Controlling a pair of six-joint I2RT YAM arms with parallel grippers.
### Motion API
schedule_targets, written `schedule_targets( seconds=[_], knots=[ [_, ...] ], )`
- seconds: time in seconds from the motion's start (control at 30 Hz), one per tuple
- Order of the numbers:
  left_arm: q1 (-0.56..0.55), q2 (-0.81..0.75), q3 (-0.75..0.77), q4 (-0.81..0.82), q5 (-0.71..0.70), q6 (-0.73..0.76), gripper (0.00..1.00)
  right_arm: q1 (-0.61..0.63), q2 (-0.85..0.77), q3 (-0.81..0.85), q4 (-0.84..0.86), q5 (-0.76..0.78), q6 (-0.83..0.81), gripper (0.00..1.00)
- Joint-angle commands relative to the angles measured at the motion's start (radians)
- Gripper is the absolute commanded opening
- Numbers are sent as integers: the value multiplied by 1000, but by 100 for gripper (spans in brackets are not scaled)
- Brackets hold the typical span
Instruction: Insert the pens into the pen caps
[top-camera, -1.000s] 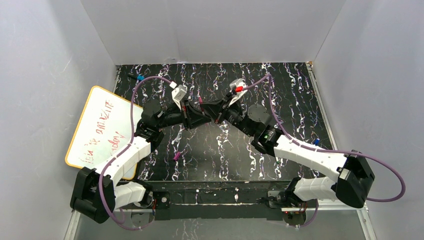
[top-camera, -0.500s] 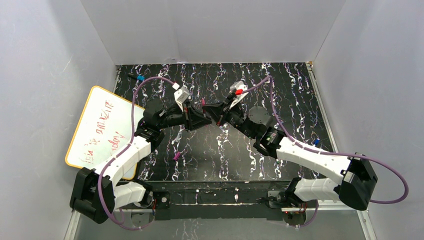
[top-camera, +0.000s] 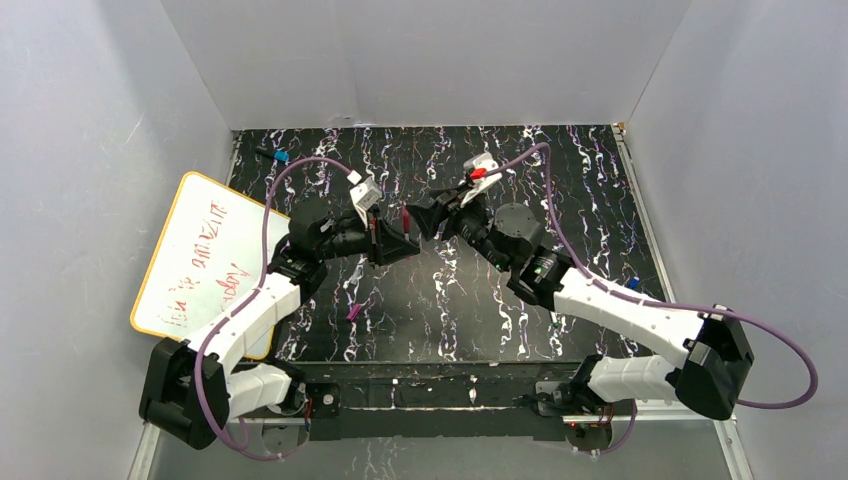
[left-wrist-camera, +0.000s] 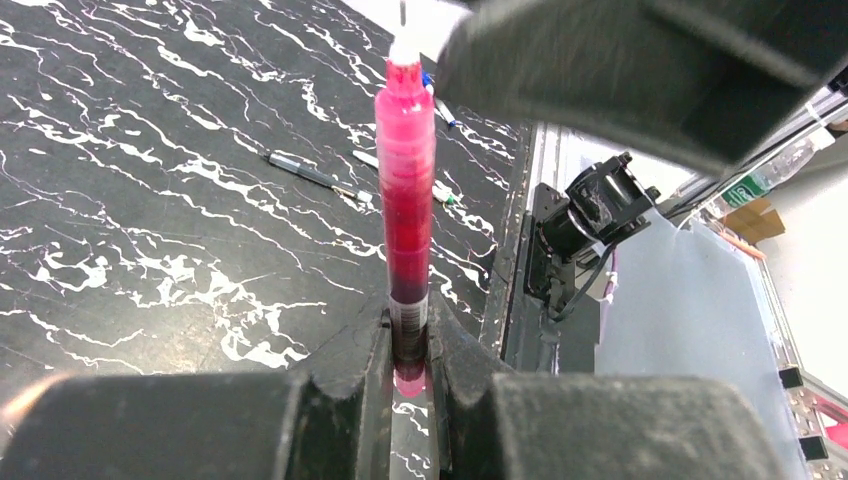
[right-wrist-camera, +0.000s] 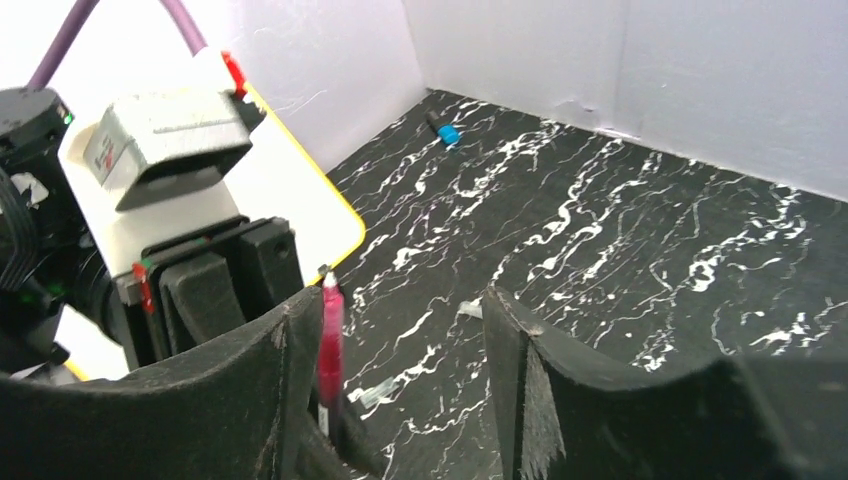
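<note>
Above the middle of the table (top-camera: 600, 200), the left gripper (left-wrist-camera: 408, 360) pinches a pink pen (left-wrist-camera: 405, 190) by its lower end; the right gripper (right-wrist-camera: 400, 305) stands wide, the pen just beside one jaw; best to draw it straight back along the pen without nudging it

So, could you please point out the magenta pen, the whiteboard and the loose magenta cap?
magenta pen (left-wrist-camera: 405, 200): left wrist view, middle of its barrel.
whiteboard (top-camera: 205, 262): top external view, its written face.
loose magenta cap (top-camera: 353, 313): top external view, its middle.
</note>
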Motion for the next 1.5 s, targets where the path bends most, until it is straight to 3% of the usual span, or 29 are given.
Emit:
schedule_targets(
  seconds=[0.0, 0.17, 0.27, 0.47, 0.6, 0.7, 0.8, 0.97, 1.03, 1.47],
  knots=[
    [1, -67, 28, -113, -11, 87, 0, -13, -74, 59, -4, 86, -68, 68],
    [63, -87, 61, -314, -127, 159, 0, -17, -195, -33, -68, 152, -129, 75],
    [163, -112, 25, -275, -135, 66, 0, -46, -183, -44, -177, 168, -142, 76],
    [274, -224, 1, -313, -357, 53, 0, -175, 29, 65, -309, 33, 39, 75],
    [277, -292, -10, -333, -470, 62, 0, -181, 260, 281, -409, -15, 112, 75],
    [280, -299, -1, -340, -461, 70, 0, -160, 493, 519, -553, -114, 72, 75],
    [290, -293, 12, -345, -431, 72, 0, -130, 710, 760, -686, -90, -22, 75],
    [311, -298, 15, -339, -413, 58, 6, -128, 940, 1005, -734, -107, -67, 75],
    [315, -290, 24, -348, -403, 57, 0, -126, 1010, 1095, -757, -126, -73, 75],
    [325, -295, 28, -359, -360, 80, 0, -72, 1206, 1173, -743, -160, -292, 75]
  ],
)
